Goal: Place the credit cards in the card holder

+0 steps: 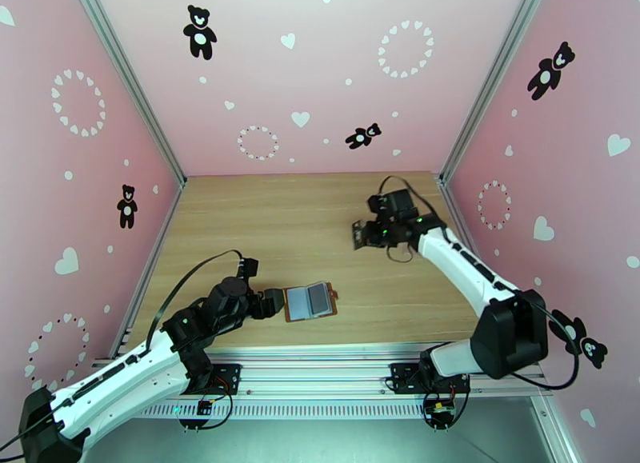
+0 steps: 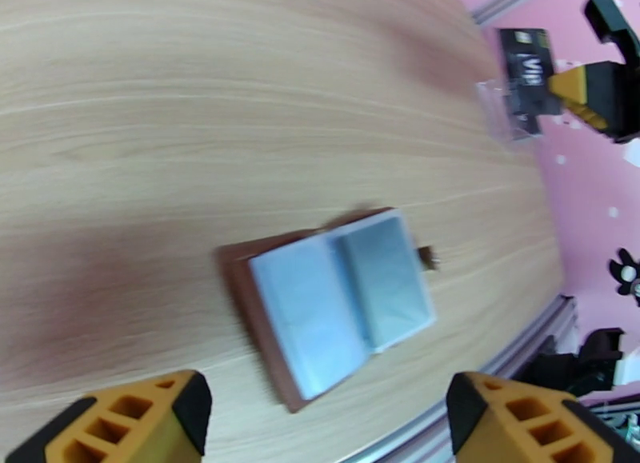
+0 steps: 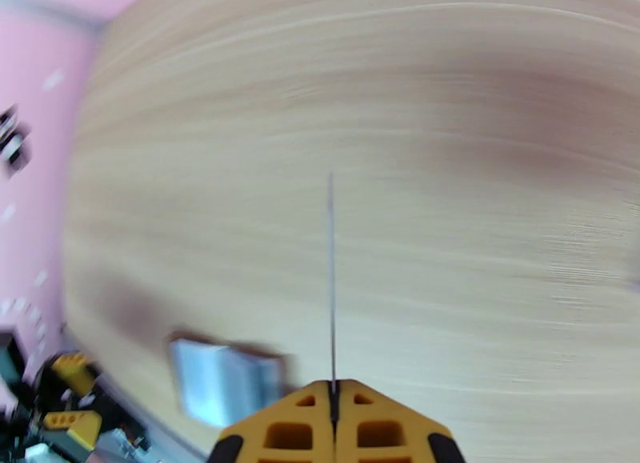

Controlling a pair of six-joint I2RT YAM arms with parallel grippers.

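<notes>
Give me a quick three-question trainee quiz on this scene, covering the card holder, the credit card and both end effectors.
1. True or false: the card holder lies open on the table.
2. Which one grips a credit card? A: the left end effector. B: the right end effector.
3. Fill in: the jaws of the left end effector stand ____.
Key: 1 true; 2 B; 3 open.

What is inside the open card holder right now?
The card holder lies open, showing greyish see-through pockets that look empty. Anything beneath those top pages is covered.
</notes>
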